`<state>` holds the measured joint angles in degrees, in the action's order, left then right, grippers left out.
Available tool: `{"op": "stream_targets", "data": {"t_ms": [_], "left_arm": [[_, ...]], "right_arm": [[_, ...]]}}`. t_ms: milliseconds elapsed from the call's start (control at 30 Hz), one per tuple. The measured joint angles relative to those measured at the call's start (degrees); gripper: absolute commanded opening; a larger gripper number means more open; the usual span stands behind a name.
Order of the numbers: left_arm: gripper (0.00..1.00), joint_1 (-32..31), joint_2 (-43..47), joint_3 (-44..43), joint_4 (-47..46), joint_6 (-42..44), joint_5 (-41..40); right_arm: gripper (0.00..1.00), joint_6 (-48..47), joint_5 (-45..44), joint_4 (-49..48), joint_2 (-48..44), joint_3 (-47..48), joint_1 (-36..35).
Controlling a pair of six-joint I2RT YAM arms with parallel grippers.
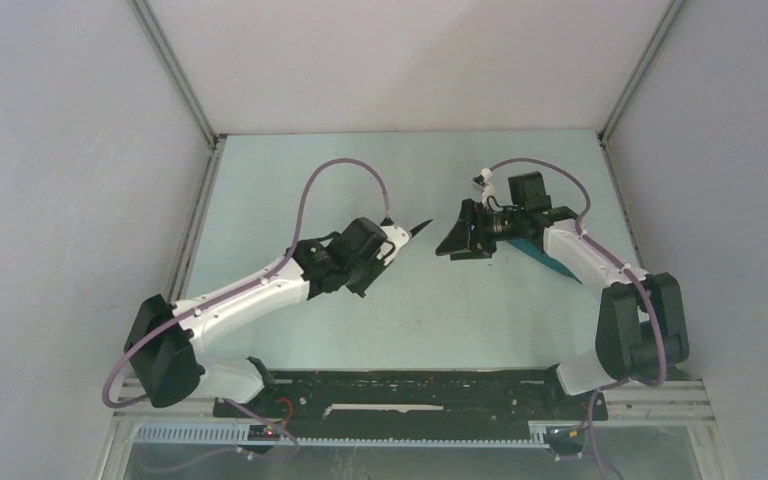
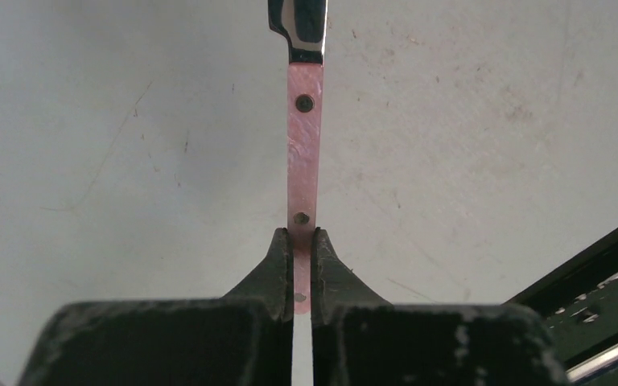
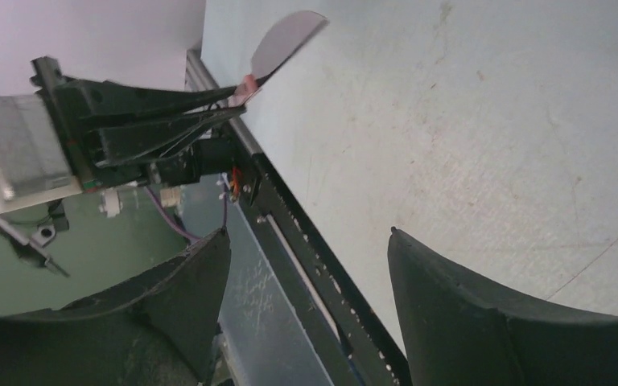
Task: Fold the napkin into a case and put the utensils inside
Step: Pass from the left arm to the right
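My left gripper (image 1: 403, 233) is shut on the knife (image 1: 421, 226) above the middle of the table. In the left wrist view the jaws (image 2: 298, 235) pinch the lower end of its pinkish riveted handle (image 2: 303, 145), and the shiny blade (image 2: 298, 24) runs out of the top of the frame. My right gripper (image 1: 452, 236) hovers just right of the knife tip, open and empty, pointing towards the left arm. Its wrist view shows the spread fingers (image 3: 426, 281) and the knife blade (image 3: 286, 40) in the left gripper (image 3: 233, 100). The teal napkin (image 1: 546, 258) lies largely hidden under the right arm.
A black rail (image 1: 410, 392) runs along the near table edge between the arm bases and also shows in the right wrist view (image 3: 306, 233). Grey walls with metal frame posts (image 1: 175, 70) enclose the pale table (image 1: 290, 190) on three sides.
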<state>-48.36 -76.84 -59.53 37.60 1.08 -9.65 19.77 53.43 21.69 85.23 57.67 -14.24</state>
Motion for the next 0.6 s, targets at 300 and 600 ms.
{"op": "stream_targets", "data": {"t_ms": [300,600], "left_arm": [[0.0,-5.2,2.3,4.0,-1.1,6.7,-2.0],[0.0,-7.0,4.7,5.1,-2.5,8.6,-1.7]], "right_arm": [[0.67,-2.6,7.5,-0.6,1.7,0.0,-0.8],[0.48,-3.1,12.7,-2.1,6.0,0.0,0.0]]}}
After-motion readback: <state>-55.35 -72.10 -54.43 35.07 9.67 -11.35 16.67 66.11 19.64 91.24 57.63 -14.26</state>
